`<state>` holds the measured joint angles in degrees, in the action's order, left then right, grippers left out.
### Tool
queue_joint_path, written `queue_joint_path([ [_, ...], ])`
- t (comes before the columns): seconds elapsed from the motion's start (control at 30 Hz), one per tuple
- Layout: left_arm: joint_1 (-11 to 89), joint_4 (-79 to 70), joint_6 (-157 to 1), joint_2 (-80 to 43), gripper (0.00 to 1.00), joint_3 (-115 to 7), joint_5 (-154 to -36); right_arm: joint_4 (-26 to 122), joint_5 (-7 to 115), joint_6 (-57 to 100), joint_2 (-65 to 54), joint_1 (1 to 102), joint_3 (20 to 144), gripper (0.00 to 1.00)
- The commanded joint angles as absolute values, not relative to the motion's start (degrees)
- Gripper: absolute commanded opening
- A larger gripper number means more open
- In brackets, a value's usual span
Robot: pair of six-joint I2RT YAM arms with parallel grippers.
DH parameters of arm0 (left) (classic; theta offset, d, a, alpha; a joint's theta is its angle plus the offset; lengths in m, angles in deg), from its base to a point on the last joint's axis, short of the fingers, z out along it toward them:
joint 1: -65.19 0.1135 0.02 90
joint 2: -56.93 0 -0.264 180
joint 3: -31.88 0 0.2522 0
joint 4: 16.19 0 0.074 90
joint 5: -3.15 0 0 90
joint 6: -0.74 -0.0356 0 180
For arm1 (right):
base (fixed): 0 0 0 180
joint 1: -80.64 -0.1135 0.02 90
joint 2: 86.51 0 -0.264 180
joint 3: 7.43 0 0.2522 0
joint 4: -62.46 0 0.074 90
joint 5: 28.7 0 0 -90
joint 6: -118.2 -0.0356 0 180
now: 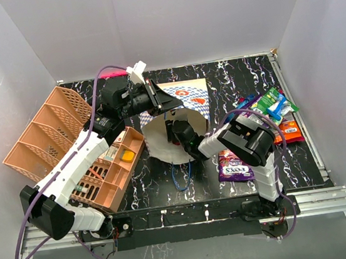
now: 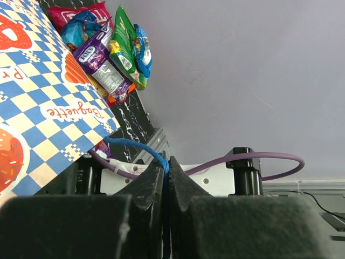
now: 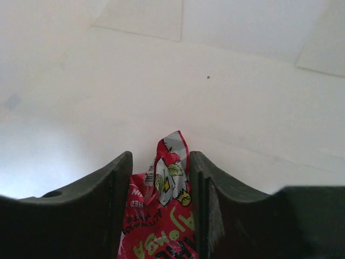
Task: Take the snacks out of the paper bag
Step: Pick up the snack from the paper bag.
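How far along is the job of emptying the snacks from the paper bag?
Done: several glossy snack packets lie outside, right of the cream chequered paper bag. In hand: left jaws pinch its blue cord handle; right jaws, inside the bag, are closing on a red glossy packet. Remaining: pull it out; any others are hidden.

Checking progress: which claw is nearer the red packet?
Right. The right claw is closing on the red packet inside the paper bag; the left claw is outside, pinching its blue cord handle.

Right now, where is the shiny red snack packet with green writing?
In the right wrist view, the glossy red snack packet sits between the fingers of the right gripper, inside the cream-white paper bag, with white paper all around.
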<state>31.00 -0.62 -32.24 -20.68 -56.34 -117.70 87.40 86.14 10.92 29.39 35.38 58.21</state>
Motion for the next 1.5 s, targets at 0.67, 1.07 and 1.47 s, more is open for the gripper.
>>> queue_joint_path([
  [0.67,31.9,-3.2,-31.2,-21.2,0.0,-54.0,-115.6,85.4,66.6,11.6,4.5,31.4,42.5,0.17],
  [1.07,32.1,-2.9,-30.5,-21.1,0.0,-54.7,-113.6,71.8,66.0,9.4,-16.3,30.5,33.6,0.17],
  [1.47,32.4,-2.1,-31.0,-20.9,0.0,-56.0,-111.7,30.7,83.9,-2.1,-45.3,30.5,39.4,0.16],
])
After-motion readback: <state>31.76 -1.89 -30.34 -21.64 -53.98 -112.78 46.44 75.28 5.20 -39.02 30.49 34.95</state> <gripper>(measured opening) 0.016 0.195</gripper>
